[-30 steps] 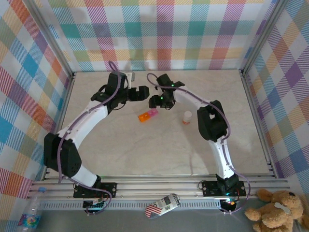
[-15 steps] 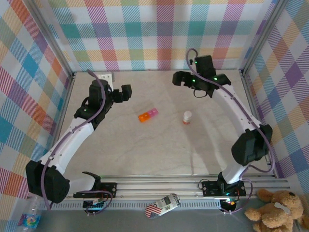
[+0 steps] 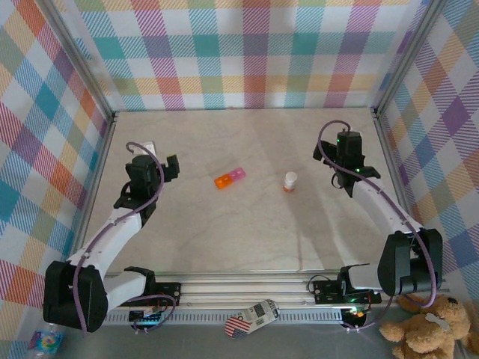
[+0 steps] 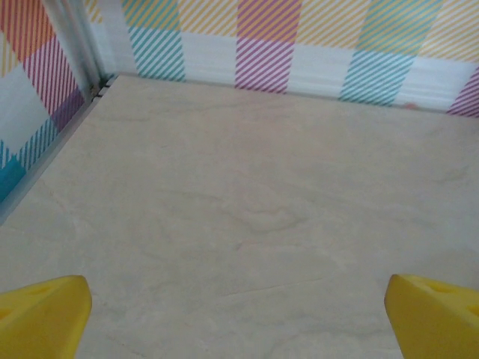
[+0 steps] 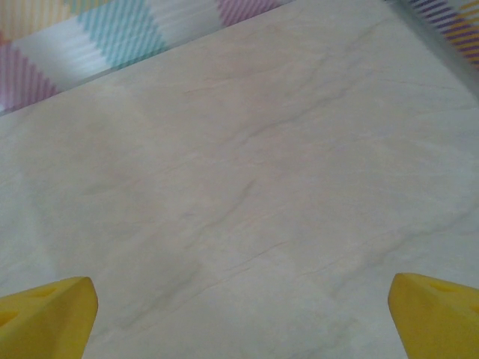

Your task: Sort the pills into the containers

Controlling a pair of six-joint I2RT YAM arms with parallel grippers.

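Near the middle of the table (image 3: pixel 247 232): the containers (image 3: pixel 230 178), orange box at the 8 o'clock end, pink toward 2 o'clock. At 3 o'clock of them, apart, a small white-capped bottle (image 3: pixel 290 181), upright. At 9 o'clock of the strip, well apart, the left gripper (image 4: pixel 239 321), yellow fingertips spread wide above the table surface, grasping nothing. At 2 o'clock of the bottle, the right gripper (image 5: pixel 241 314), likewise released and empty.

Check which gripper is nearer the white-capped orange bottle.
Right. The right gripper sits to the bottle's right; the left gripper is much farther off on its left, beyond the containers.
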